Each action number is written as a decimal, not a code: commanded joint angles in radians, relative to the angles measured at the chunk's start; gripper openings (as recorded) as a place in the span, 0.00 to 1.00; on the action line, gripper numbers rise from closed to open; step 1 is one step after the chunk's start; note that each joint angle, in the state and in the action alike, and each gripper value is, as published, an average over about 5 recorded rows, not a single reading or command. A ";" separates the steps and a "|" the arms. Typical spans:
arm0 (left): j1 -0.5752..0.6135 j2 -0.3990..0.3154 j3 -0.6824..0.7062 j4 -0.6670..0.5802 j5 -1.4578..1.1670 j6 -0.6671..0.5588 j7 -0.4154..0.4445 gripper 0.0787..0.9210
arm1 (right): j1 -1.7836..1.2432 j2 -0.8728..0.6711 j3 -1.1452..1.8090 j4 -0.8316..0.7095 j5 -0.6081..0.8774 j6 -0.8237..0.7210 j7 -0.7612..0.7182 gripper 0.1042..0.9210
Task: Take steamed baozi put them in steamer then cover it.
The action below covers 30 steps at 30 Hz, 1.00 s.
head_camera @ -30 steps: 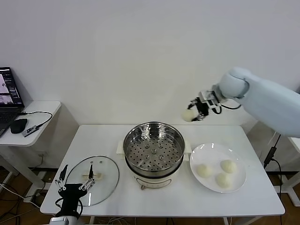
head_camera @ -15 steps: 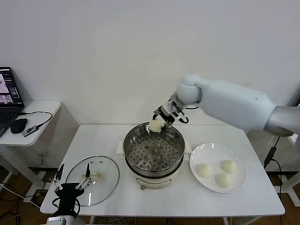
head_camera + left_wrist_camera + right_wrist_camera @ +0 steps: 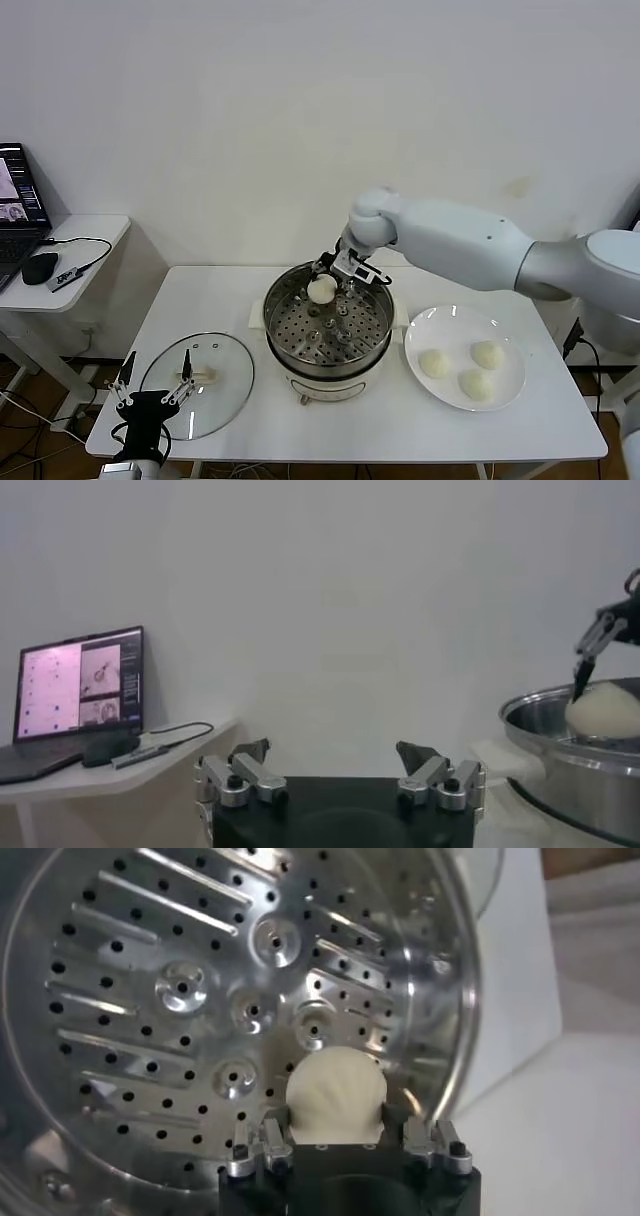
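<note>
My right gripper (image 3: 326, 284) is shut on a cream-white baozi (image 3: 321, 289) and holds it over the far part of the steel steamer (image 3: 328, 330), just above the perforated tray (image 3: 180, 998). In the right wrist view the baozi (image 3: 335, 1094) sits between the fingers. Three more baozi (image 3: 436, 364) lie on the white plate (image 3: 448, 322) to the right. The glass cover (image 3: 196, 372) lies flat on the table at the front left. My left gripper (image 3: 157, 392) hangs open beside the cover at the table's front left edge, with nothing in it.
A side table at the far left carries a laptop (image 3: 20, 203), a mouse (image 3: 40, 267) and cables. The steamer's rim (image 3: 570, 715) and the held bun (image 3: 603, 708) show in the left wrist view. White table (image 3: 220, 290) surface lies behind the cover.
My right arm swung left from above the plate's far side to the steamer and lowered the baozi toward the tray. The left arm stayed put.
</note>
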 commanded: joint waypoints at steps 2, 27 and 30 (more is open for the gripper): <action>0.000 0.000 0.001 0.001 0.001 0.000 0.000 0.88 | -0.052 0.039 0.011 -0.080 -0.121 0.090 0.024 0.59; 0.012 0.020 0.006 -0.071 -0.023 0.096 -0.006 0.88 | 0.227 -0.209 -0.065 0.245 0.330 -0.270 -0.112 0.88; 0.005 0.033 0.005 -0.082 -0.028 0.117 -0.005 0.88 | 0.277 -0.307 -0.075 0.351 0.395 -0.408 -0.144 0.88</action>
